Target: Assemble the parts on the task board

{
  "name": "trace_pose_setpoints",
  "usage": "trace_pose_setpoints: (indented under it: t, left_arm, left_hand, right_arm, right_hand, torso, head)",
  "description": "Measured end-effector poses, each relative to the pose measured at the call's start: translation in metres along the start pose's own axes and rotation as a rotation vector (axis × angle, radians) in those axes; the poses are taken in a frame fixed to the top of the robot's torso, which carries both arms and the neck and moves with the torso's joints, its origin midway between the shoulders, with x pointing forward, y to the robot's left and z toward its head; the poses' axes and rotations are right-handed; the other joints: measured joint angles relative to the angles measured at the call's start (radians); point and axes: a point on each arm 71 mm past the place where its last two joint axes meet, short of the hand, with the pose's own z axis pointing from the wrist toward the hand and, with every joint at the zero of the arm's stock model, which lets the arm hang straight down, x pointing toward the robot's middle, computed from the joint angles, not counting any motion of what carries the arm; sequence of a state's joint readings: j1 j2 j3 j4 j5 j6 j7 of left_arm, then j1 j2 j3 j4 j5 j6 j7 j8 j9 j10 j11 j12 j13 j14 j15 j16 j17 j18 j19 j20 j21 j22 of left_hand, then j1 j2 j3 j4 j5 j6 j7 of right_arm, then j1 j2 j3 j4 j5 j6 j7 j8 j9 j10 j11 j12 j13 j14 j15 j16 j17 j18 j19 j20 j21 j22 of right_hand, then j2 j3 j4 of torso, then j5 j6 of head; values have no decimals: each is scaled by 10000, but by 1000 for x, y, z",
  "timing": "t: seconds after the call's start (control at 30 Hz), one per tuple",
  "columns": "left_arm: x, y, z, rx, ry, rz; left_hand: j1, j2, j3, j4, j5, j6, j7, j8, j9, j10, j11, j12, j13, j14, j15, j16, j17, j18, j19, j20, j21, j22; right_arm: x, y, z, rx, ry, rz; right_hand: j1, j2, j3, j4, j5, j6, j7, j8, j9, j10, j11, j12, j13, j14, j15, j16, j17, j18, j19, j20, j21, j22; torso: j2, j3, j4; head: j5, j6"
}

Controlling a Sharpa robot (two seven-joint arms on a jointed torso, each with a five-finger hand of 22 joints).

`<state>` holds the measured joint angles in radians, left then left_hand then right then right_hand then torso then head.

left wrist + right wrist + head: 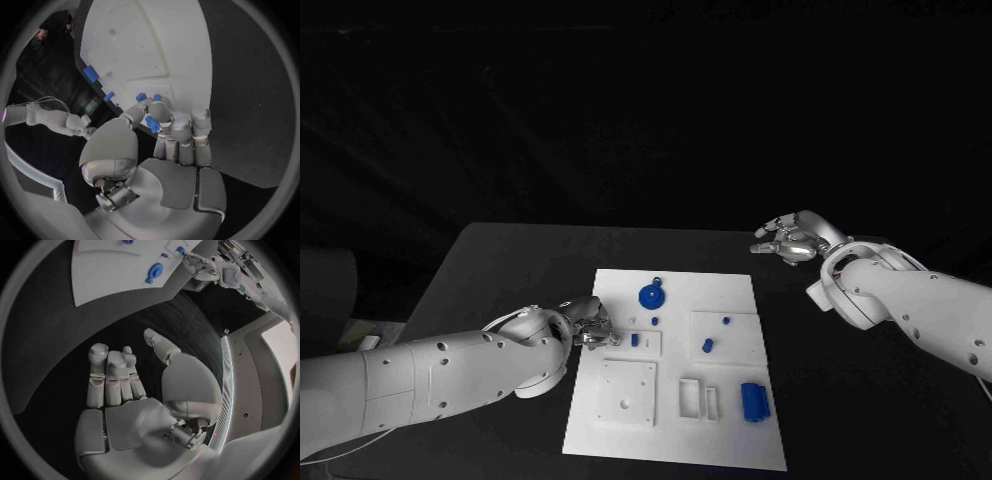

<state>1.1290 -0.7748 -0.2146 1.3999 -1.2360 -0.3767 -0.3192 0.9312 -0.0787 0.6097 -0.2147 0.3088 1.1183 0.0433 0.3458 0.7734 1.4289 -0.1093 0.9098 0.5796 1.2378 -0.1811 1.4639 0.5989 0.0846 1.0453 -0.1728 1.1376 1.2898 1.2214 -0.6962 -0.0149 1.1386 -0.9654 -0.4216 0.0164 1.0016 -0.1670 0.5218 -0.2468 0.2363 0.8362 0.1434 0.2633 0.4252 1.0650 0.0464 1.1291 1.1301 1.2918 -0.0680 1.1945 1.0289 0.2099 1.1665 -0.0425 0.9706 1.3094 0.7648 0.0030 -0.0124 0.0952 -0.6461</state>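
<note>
Left hand (589, 325): at the task board's left edge, fingers curled in, fingertips at the left end of a small raised white plate; in the left wrist view the round blue part lies on the board just beyond the fingertips.
Right hand (793, 238): over the bare black table (502, 260), beyond the board's far right corner and well apart from it; fingers loosely bent and apart, holding nothing.
Task board (733, 450): white plate lying flat between the two arms, the left hand over its edge.
Round blue part (652, 295): on the board, just past the left hand's fingertips, toward the far end.
Small blue peg (635, 340): on the board, just beside the left hand.
Oval blue part (707, 346): in a raised white square, farther from the left hand toward the right arm.
Blue block (754, 400): near the board's near right corner, well apart from both hands.
</note>
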Motion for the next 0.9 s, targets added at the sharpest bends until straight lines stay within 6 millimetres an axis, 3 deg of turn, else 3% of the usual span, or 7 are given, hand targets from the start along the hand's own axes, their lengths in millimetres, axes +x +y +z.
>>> trace_pose_setpoints:
  t: [0.57, 0.9]
  left_arm:
    - [-4, -2, 4, -320, 479, -160]
    - [-8, -6, 9, -540, 851, -12]
  left_hand:
    - [-71, 108, 32, -33, -2, 11, -11, -4, 30, -1, -1, 40, 20, 0, -3, 37, 20, -29, 0, 0, 0, 19]
    - [-127, 164, -2, -111, 130, 12, -12, -3, 64, -18, -18, 79, 19, 0, -3, 76, 31, 78, -1, 1, 45, 40]
  right_arm:
    - [1, 0, 0, 8, 12, 2]
    - [1, 0, 0, 2, 23, 6]
  right_hand:
    - [0, 0, 0, 0, 0, -2, -1, 0, -8, 0, 0, 0, 0, 0, 0, 0, 1, 0, -1, 1, 0, 0]
    - [1, 0, 0, 0, 40, -3, -2, 0, -8, 0, 0, -1, 1, 0, 0, 0, 7, 0, -2, 3, 0, 0]
  torso:
    - [-4, -3, 3]
    - [-4, -2, 1]
  head:
    - [-14, -14]
    - [-31, -25]
